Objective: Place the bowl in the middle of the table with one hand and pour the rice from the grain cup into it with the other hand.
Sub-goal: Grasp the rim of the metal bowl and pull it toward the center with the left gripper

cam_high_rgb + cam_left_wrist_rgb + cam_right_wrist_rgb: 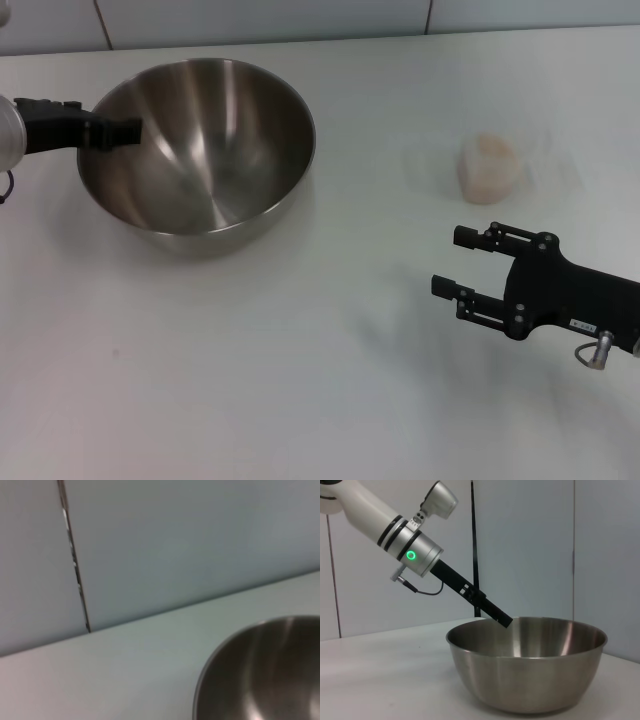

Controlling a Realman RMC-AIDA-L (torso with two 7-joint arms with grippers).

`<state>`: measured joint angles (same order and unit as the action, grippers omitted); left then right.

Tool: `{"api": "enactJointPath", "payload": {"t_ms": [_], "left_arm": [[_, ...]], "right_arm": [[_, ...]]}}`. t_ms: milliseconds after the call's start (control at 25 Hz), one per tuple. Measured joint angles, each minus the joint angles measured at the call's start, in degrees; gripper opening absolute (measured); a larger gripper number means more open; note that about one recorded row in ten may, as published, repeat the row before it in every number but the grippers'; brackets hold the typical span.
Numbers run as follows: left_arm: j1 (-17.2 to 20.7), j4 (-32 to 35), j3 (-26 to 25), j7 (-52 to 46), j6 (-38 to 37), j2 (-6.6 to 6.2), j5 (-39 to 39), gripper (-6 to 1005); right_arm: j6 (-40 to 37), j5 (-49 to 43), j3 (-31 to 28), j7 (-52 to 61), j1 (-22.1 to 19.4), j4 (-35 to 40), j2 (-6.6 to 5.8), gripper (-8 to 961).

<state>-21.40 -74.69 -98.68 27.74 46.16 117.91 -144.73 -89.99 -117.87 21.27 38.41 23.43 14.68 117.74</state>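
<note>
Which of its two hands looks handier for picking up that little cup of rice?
The right gripper, probably: it hovers open near the grain cup, while the left gripper is at the bowl's rim across the table.

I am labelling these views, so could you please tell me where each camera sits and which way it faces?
Head: high, looking down on the white table; both black grippers show, left gripper, right gripper.
Left wrist: low, facing the wall; no body.
Right wrist: low, facing the left gripper.
All share the large stainless-steel bowl.
</note>
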Motion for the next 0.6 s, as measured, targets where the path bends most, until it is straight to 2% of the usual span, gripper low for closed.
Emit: {"api": "enactJointPath", "payload": {"t_ms": [280,600], "left_arm": [[-2.4,2.3,-3.4,2.7,4.2,-0.04,0.3,795],[-2.7,2.5,-3.7,3.0,4.4,0.02,0.2,796]], "right_arm": [[0.0,0.0,0.0,0.0,0.0,0.0,0.03,651],[0.0,0.0,-0.1,0.0,0.0,0.0,0.04,652]]}}
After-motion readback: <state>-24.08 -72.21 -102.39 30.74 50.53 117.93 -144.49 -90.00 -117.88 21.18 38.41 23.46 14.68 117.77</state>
